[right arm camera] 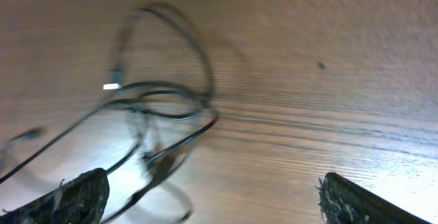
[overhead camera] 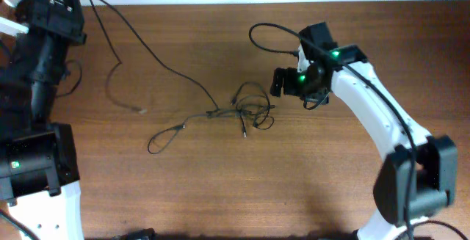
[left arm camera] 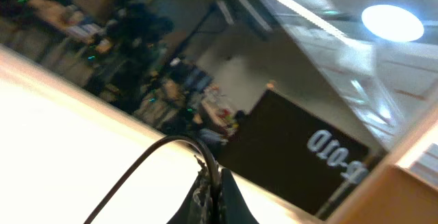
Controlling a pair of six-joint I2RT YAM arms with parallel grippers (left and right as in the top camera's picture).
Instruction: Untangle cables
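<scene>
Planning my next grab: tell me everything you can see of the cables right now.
The cables are thin black cords with small silvery plugs, knotted loosely mid-table on the wooden table. One strand trails left into a flat loop; another rises to the raised left end effector, shut on it. The open right end effector hovers beside the knot.

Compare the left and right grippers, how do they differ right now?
The left gripper is shut, pinching a cable; the right gripper is open, holding nothing. The left points up away from the table; the right hovers low beside the tangle. Both have dark fingers.
</scene>
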